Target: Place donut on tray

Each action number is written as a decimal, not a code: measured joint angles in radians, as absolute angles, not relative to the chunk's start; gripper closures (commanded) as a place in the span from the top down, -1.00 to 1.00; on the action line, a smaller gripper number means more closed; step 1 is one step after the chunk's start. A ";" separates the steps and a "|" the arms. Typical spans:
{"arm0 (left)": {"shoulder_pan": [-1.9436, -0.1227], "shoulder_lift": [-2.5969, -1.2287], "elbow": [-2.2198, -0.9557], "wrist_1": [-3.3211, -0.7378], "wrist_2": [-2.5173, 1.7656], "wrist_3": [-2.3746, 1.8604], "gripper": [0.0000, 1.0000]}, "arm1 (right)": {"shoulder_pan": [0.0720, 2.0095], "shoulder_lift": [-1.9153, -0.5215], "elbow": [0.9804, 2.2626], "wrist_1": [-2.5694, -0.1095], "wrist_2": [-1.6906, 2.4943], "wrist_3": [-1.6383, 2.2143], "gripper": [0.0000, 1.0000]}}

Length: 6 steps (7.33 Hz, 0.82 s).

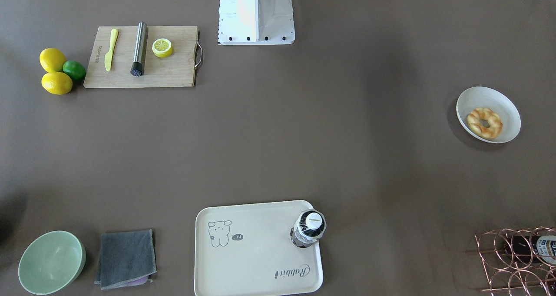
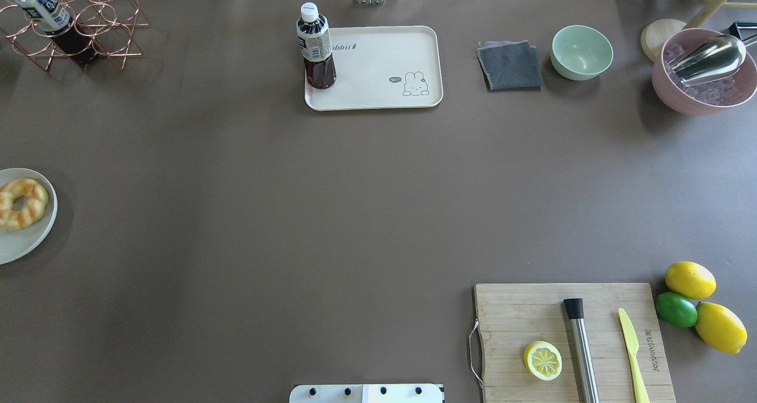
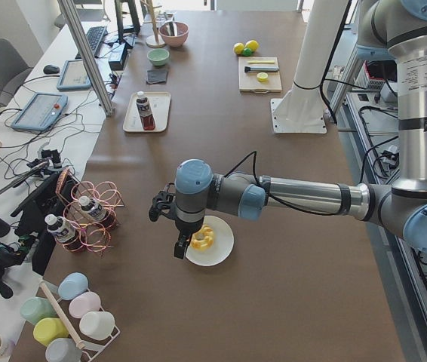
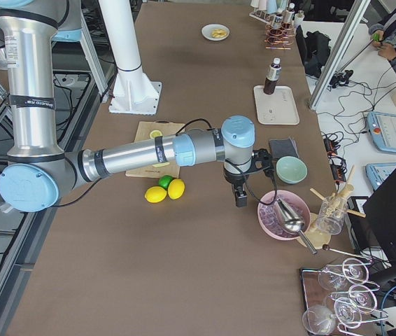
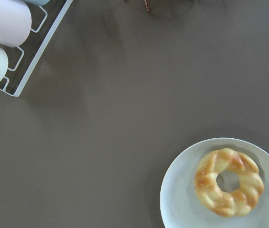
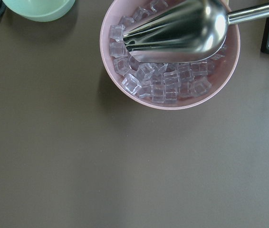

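Lying in a white bowl (image 1: 486, 91) well in from the table's edges on the robot's left, the donut (image 1: 484, 123) shows in the front-facing view well apart from the tray (image 1: 256, 261). A bottle (image 1: 309, 228) stands upright in one corner of the tray. A board (image 1: 173, 70) carries a lemon half (image 1: 162, 47), a knife (image 1: 110, 49) and a steel rod (image 1: 139, 48); two lemons (image 1: 52, 60) and a lime (image 1: 74, 69) lie just beside it. A green bowl (image 1: 51, 261) sits next to a cloth (image 1: 126, 257), and a wire rack (image 1: 512, 257) holds a second bottle (image 1: 543, 246).

From overhead, a pink bowl (image 2: 668, 89) at the far right holds ice cubes (image 2: 721, 89) and a scoop (image 2: 709, 57).

The left side view shows the left gripper (image 3: 179, 253) pointing down above the white bowl's rim, beside the donut; whether its fingers are spread or closed cannot be told.

The right side view shows the right gripper (image 4: 241, 199) pointing down near the pink bowl; its fingers' state cannot be told either.

The left wrist view has the donut flat in the white bowl at lower right, with pastel cups (image 5: 1, 21) at upper left.

The right wrist view looks down on the pink bowl, with the scoop resting on the ice cubes and the green bowl at the top edge.
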State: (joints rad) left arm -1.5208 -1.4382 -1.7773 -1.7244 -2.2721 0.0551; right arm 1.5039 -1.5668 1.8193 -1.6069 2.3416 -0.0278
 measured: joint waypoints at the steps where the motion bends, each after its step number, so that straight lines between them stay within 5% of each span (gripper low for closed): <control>1: -1.507 -1.431 -1.761 -1.727 -2.272 0.055 0.95 | 1.504 -1.570 1.820 -1.606 2.344 -0.028 1.00; 6: -1.380 -1.496 -1.524 -1.984 -2.270 -0.133 0.77 | 1.493 -1.583 1.823 -1.606 2.359 -0.022 1.00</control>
State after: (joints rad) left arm -1.3802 -1.4960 -1.5244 -1.9844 -2.2704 -0.1332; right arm 1.4926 -1.5829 1.8233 -1.6059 2.3589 -0.0219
